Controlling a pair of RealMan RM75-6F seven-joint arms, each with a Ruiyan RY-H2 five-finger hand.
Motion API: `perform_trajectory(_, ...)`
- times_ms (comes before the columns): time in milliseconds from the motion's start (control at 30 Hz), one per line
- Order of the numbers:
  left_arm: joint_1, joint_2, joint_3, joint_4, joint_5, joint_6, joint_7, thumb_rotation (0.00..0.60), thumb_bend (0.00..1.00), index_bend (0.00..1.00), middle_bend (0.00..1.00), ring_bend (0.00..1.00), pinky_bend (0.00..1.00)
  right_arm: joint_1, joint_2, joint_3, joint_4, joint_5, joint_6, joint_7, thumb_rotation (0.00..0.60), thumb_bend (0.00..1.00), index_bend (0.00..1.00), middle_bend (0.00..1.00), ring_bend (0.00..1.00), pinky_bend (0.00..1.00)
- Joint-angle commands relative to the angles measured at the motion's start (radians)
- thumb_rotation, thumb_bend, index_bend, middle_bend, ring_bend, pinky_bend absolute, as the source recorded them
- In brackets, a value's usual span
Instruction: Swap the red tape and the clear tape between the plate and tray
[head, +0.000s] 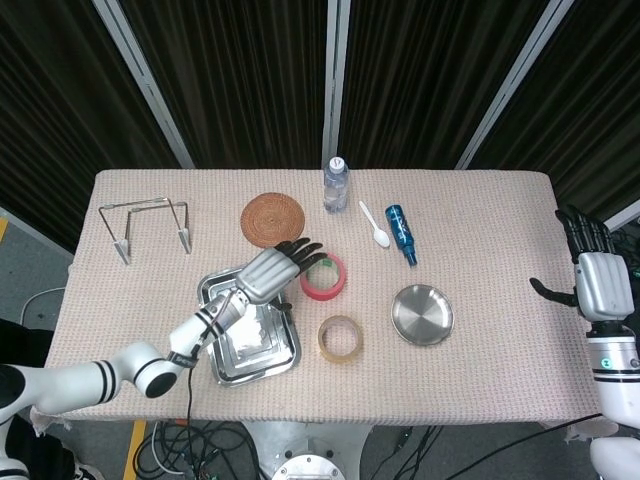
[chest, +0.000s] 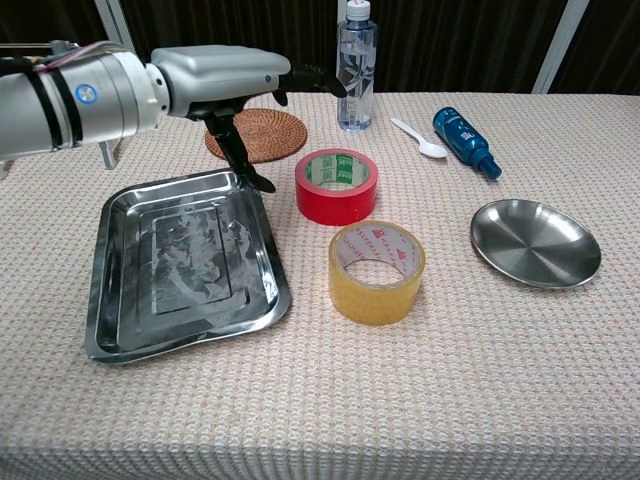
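The table (head: 500, 330), covered in a beige woven cloth, carries every item. The metal tray (chest: 180, 265) lies at front left, holding nothing; in the head view the left forearm crosses over it. The round steel plate (chest: 535, 242) sits at right, likewise holding nothing.

Left hand (chest: 225, 78): raised above the table at the tray's far corner, palm down, arm reaching in from the left. Its fingers (chest: 315, 78) are spread and extended toward the water bottle (chest: 356, 65), the thumb hanging downward toward the tray's rim. It holds nothing and touches nothing that the views show. In the head view the nearest fingertip overlaps the red tape's far edge.

Right hand (head: 590, 275): at the table's right edge, well apart from all items, level, fingers extended and parted, empty.

The red tape (chest: 335, 185) lies flat on the cloth between tray and plate, just beside the tray's far right corner. The clear tape (chest: 377, 270), a yellowish roll, lies flat in front of it, near but apart, also on the cloth.

Further items along the far side: wire rack (head: 148, 228), woven coaster (head: 272, 218), blue bottle (head: 400, 232) lying on its side, white spoon (head: 375, 226).
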Motion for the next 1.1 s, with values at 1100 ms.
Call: perform_trajectory(1100, -0.258, -0.192, 0.042, 0.43, 0.053, -0.285, -0.231, 0.6, 0.25, 0.31, 0.22, 0.15, 0.38, -0.002, -0.03, -0.003, 0.063, 0.019, -0.037, 0.033, 0.6, 0.09, 0.0, 0.0, 0.0, 0.0)
